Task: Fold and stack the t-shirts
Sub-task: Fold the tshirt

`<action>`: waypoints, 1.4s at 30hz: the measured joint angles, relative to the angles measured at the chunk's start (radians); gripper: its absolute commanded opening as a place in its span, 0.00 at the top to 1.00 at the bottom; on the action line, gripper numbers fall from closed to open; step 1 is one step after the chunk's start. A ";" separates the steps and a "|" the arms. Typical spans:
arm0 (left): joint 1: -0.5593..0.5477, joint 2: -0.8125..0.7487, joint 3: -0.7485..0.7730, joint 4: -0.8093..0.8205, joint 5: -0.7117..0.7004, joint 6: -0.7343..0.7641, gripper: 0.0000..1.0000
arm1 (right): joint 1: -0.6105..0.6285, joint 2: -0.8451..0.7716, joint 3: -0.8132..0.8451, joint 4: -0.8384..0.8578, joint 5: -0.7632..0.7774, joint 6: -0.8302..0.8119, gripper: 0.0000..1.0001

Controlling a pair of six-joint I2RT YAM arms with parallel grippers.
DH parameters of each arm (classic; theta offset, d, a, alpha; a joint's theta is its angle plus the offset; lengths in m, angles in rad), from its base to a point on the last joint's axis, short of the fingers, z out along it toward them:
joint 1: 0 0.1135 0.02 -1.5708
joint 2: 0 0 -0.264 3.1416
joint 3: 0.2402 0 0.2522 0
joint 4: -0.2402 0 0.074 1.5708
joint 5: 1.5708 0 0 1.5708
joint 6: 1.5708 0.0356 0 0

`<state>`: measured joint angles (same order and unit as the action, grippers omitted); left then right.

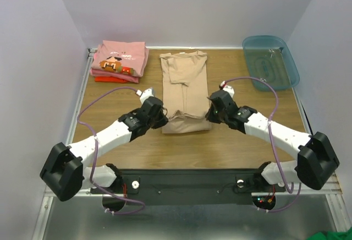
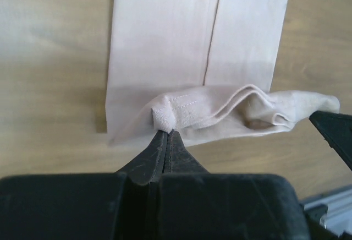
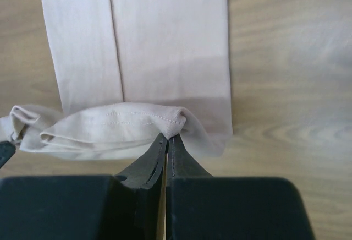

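Observation:
The tan t-shirt lies as a long narrow strip on the middle of the table, collar end far. Its near hem is lifted and bunched. My left gripper is shut on the hem's left corner. My right gripper is shut on the hem's right corner. The hem hangs between them just above the lower cloth. The pink t-shirt with a cartoon face lies folded at the far left, on top of the red-orange t-shirt.
A teal plastic bin stands at the far right corner. Bare wooden table lies to either side of the tan shirt. White walls close in the left, right and far sides.

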<state>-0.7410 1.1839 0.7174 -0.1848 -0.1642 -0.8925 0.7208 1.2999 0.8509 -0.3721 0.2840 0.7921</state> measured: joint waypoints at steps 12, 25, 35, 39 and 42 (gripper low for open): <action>0.185 0.262 0.204 0.087 0.040 0.175 1.00 | -0.193 0.283 0.246 0.108 -0.133 -0.193 1.00; 0.274 0.546 0.458 0.128 0.105 0.265 1.00 | -0.324 0.528 0.438 0.143 -0.238 -0.248 1.00; 0.313 0.681 0.596 0.059 0.119 0.280 0.02 | -0.368 0.652 0.519 0.149 -0.312 -0.278 0.00; 0.315 0.679 0.606 0.043 0.130 0.280 0.02 | -0.373 0.647 0.519 0.151 -0.335 -0.285 0.00; 0.315 0.644 0.569 0.050 0.131 0.278 0.02 | -0.373 0.623 0.504 0.157 -0.371 -0.292 0.00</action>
<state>-0.4255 1.8275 1.2861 -0.1352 -0.0334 -0.6147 0.3481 1.9232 1.3544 -0.2153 -0.0872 0.5003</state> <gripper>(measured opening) 0.982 0.995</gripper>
